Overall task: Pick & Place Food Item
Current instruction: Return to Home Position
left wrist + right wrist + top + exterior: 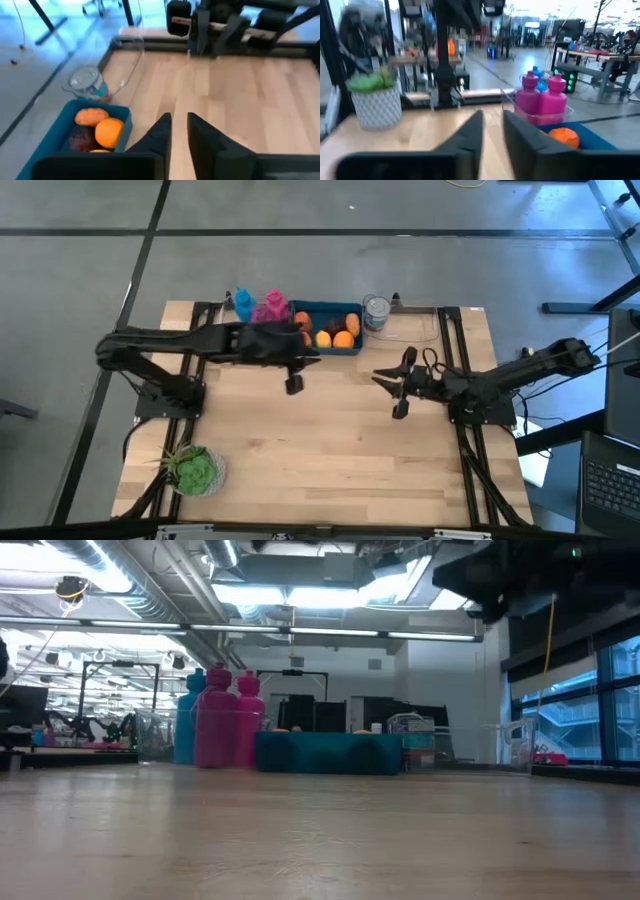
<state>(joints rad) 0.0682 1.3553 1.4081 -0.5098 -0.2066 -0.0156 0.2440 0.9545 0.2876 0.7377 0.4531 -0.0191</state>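
A blue bin [330, 348] at the table's far edge holds the food, including an orange [109, 132], a brown roll [90, 116] and a dark red piece [82, 140]. My left gripper [312, 360] hovers above the table just in front of the bin's near wall [120, 135], pointing toward the table's right. Its fingers [179, 122] stand close together with only bare wood in the slit. My right gripper [382, 377] hangs over the table's middle right, pointing left. Its fingers [492, 122] are also nearly together and empty.
Pink bottles [272, 305] and a blue bottle [243, 302] stand left of the bin. A can [377, 312] stands right of it inside a clear tray [420, 325]. A potted plant [195, 470] sits at the near left corner. Bare wood lies between and in front of the arms.
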